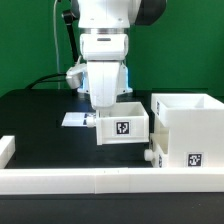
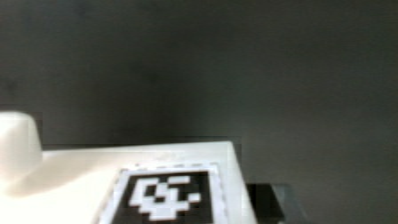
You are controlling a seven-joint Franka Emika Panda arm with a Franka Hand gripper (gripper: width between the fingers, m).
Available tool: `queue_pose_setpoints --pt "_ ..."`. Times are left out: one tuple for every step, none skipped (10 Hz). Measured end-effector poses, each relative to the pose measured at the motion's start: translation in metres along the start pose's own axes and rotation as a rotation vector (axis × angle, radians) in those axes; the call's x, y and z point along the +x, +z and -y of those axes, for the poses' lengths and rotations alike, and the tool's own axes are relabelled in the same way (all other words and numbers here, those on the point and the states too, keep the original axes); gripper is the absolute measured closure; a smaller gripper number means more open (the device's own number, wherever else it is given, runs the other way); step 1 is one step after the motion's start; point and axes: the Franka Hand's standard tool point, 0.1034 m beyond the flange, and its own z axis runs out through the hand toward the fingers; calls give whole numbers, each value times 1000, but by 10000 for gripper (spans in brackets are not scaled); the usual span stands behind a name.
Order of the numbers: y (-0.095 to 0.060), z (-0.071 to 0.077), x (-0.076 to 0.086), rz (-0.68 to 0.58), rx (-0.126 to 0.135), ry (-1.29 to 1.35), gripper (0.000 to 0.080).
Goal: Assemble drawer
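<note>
A small white drawer box [image 1: 123, 125] with a black tag on its front is held up above mid-table. My gripper [image 1: 104, 112] comes straight down on its wall on the exterior view's left and is shut on it. In the wrist view, the box's tagged white panel [image 2: 171, 188] fills the lower part of the picture, with one white finger [image 2: 269, 200] against its edge. The other finger is hidden. A larger white open housing [image 1: 188, 128], also tagged, stands just to the exterior view's right of the box, close to it.
A long white rail [image 1: 100, 181] runs along the table's front, with a white block [image 1: 6, 148] at its left end. The marker board [image 1: 74, 119] lies beside my arm. A small white knob [image 1: 150, 157] sits at the housing's lower corner. The table is black.
</note>
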Motion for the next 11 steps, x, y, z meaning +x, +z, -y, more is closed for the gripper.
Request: queue_pose_setpoints --pt "1 -3 1 0 4 -1 722" --pt "1 -2 0 0 5 0 721" --pt "2 -1 0 -1 7 1 721" --pt "2 -1 0 -1 7 1 722" --pt "1 -2 0 0 7 0 721" --pt "0 -9 0 -1 3 -2 721" --pt "1 -17 2 -3 -5 -5 722" --pt "2 -21 5 -5 -8 -9 722" --pt "2 -24 7 -7 -21 -8 722" --pt "2 -27 9 -11 -44 -10 722" --pt "4 -26 8 -11 -37 -10 722"
